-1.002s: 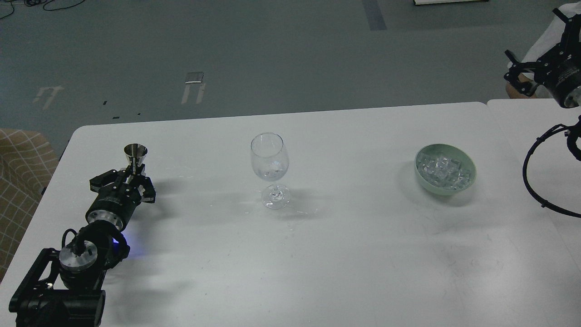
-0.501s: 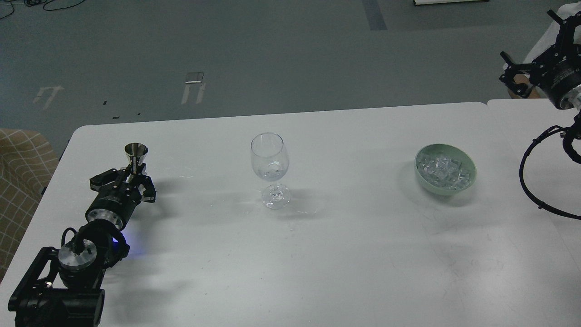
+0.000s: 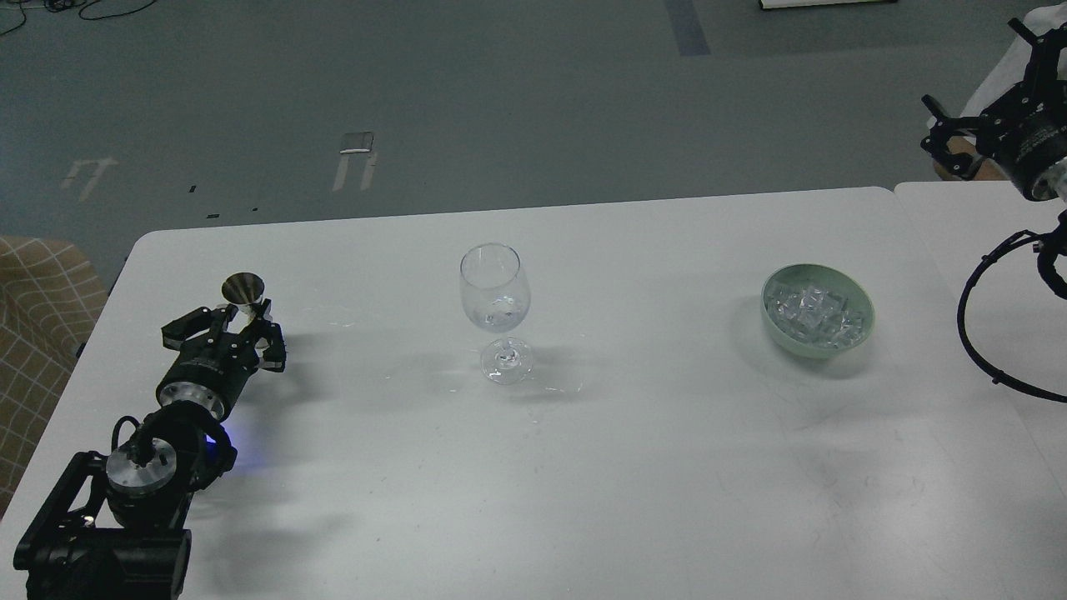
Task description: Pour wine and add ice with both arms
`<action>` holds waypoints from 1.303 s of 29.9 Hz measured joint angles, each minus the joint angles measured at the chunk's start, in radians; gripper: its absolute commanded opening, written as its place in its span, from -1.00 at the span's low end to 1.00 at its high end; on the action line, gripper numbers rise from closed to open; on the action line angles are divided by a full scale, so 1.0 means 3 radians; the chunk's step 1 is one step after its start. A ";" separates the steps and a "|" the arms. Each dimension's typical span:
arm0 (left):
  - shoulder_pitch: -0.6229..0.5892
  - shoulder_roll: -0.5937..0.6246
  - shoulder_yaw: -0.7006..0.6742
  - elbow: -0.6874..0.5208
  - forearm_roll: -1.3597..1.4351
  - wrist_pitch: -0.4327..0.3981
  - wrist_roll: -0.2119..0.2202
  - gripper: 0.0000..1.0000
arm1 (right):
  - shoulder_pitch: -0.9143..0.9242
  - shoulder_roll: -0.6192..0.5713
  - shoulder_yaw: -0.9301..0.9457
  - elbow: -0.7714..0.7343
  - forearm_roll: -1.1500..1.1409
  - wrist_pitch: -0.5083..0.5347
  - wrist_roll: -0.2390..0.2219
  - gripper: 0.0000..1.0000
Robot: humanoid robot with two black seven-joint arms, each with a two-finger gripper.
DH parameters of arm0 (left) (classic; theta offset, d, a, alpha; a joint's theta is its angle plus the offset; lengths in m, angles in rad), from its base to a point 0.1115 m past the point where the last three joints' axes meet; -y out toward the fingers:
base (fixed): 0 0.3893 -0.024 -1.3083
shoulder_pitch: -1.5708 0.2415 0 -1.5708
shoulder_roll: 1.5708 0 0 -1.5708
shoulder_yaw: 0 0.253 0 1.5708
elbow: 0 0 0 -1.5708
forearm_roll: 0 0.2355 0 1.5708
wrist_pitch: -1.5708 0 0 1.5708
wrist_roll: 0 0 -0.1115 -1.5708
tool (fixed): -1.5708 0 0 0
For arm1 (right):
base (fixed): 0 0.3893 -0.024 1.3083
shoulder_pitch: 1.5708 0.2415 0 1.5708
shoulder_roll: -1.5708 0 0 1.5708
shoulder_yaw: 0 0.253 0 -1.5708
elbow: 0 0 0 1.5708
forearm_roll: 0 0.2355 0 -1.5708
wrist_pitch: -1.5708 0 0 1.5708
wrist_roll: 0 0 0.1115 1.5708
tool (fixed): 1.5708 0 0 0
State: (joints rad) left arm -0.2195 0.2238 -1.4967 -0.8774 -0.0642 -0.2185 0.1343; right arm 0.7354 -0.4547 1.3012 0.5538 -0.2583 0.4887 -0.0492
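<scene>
A clear stemmed wine glass (image 3: 495, 300) stands upright at the middle of the white table (image 3: 583, 467), with something clear low in its bowl. The ice (image 3: 813, 310) is a heap of clear cubes in a pale green bowl (image 3: 865, 327) at the right. My left gripper (image 3: 237, 321) lies low at the table's left, partly open around a small steel jigger (image 3: 242, 289) whose open cup faces up and towards me. My right gripper (image 3: 977, 100) is raised at the far right, beyond the table's back corner, fingers spread and empty.
A second white table (image 3: 975, 242) joins on the right, under my right arm's looped cable (image 3: 971, 333). A tan checked seat (image 3: 37, 308) stands off the left edge. Grey floor lies beyond the far edge.
The jigger has dropped lower and tipped towards me in my left gripper, which shifted slightly. My right gripper barely moved. Glass and bowl are still.
</scene>
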 measured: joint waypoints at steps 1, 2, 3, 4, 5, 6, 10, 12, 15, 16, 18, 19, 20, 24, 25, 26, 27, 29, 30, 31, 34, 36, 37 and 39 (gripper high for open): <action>0.0000 0.0001 0.0002 0.0000 0.0001 0.0000 0.0001 0.09 | 0.0001 0.0006 0.0001 0.0000 0.0000 0.0000 0.0000 1.00; 0.0000 0.0001 0.0002 0.0000 0.0001 0.0000 0.0002 0.24 | 0.0001 0.0011 0.0002 0.0000 0.0000 0.0000 0.0000 1.00; 0.0000 0.0002 0.0002 0.0000 0.0001 0.0000 0.0002 0.32 | 0.0002 0.0014 0.0002 0.0000 0.0000 0.0000 0.0000 1.00; 0.0000 0.0002 0.0002 -0.0001 0.0001 0.0003 0.0002 0.36 | 0.0002 0.0015 0.0003 0.0000 0.0000 0.0000 0.0000 1.00; 0.0000 0.0002 0.0001 -0.0002 0.0001 0.0004 0.0002 0.41 | 0.0003 0.0016 0.0003 0.0000 0.0000 0.0000 0.0000 1.00; 0.0000 0.0003 0.0000 -0.0003 0.0001 0.0004 0.0004 0.44 | 0.0004 0.0017 0.0003 0.0000 0.0000 0.0000 0.0000 1.00; 0.0000 0.0010 -0.0002 -0.0029 0.0008 -0.0004 0.0022 0.61 | 0.0005 0.0016 0.0004 0.0000 0.0000 0.0000 0.0000 1.00; 0.0000 0.0009 -0.0005 -0.0082 0.0011 -0.0018 0.0037 0.70 | 0.0005 0.0010 0.0004 0.0000 0.0000 0.0000 0.0000 1.00; 0.0000 0.0030 -0.0021 -0.0229 0.0011 -0.0018 0.0046 0.74 | 0.0005 -0.0007 0.0003 0.0000 0.0002 0.0000 0.0000 1.00; 0.0000 0.0038 -0.0027 -0.0267 0.0011 -0.0018 0.0049 0.78 | 0.0005 -0.0011 0.0000 0.0000 0.0002 0.0000 0.0000 1.00; 0.0000 0.0061 -0.0038 -0.0329 0.0011 -0.0017 0.0052 0.85 | 0.0004 -0.0020 -0.0004 0.0000 0.0003 0.0000 0.0000 1.00; 0.0000 0.0084 -0.0044 -0.0363 0.0011 -0.0017 0.0052 0.87 | 0.0003 -0.0030 -0.0004 0.0000 0.0004 0.0000 0.0000 1.00; 0.0000 0.0107 -0.0050 -0.0402 0.0011 -0.0018 0.0051 0.88 | 0.0002 -0.0040 -0.0003 0.0000 0.0006 0.0000 0.0000 1.00; 0.0000 0.0200 -0.0056 -0.0586 0.0012 -0.0024 0.0051 0.93 | 0.0000 -0.0062 -0.0001 0.0000 0.0014 0.0000 0.0000 1.00; 0.0000 0.0232 -0.0056 -0.0641 0.0013 -0.0023 0.0051 0.93 | 0.0000 -0.0070 0.0001 0.0000 0.0015 0.0000 0.0000 1.00; 0.0000 0.0262 -0.0054 -0.0693 0.0014 -0.0010 0.0052 0.93 | 0.0000 -0.0074 0.0002 0.0000 0.0016 0.0000 0.0000 1.00; 0.0000 0.0289 -0.0052 -0.0740 0.0014 0.0007 0.0053 0.94 | -0.0001 -0.0077 0.0003 0.0000 0.0017 0.0000 0.0000 1.00; 0.0000 0.0338 -0.0049 -0.0822 0.0014 0.0042 0.0057 0.94 | -0.0001 -0.0077 0.0003 0.0008 0.0017 0.0000 0.0000 1.00; 0.0000 0.0361 -0.0048 -0.0860 0.0015 0.0069 0.0059 0.95 | -0.0001 -0.0077 0.0003 0.0022 0.0017 0.0000 0.0000 1.00; -0.0001 0.0397 -0.0047 -0.0909 0.0014 0.0104 0.0060 0.95 | -0.0001 -0.0080 0.0003 0.0041 0.0017 0.0000 0.0000 1.00; -0.0003 0.0515 -0.0043 -0.1058 0.0014 0.0190 0.0063 0.95 | -0.0001 -0.0097 0.0003 0.0081 0.0017 0.0000 0.0000 1.00; -0.0005 0.0578 -0.0039 -0.1146 0.0018 0.0215 0.0064 0.95 | -0.0002 -0.0103 0.0003 0.0092 0.0018 0.0000 0.0000 1.00; -0.0007 0.0614 -0.0035 -0.1205 0.0022 0.0227 0.0064 0.95 | -0.0002 -0.0107 0.0003 0.0096 0.0018 0.0000 0.0000 1.00; -0.0014 0.0701 -0.0021 -0.1301 0.0035 0.0256 0.0064 0.95 | -0.0002 -0.0124 0.0000 0.0128 0.0017 0.0000 0.0000 1.00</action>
State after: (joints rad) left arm -0.2236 0.4342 -1.5029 -1.2678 -0.0537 -0.1416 0.1534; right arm 0.7349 -0.4920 1.3011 0.5922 -0.2532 0.4887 -0.0491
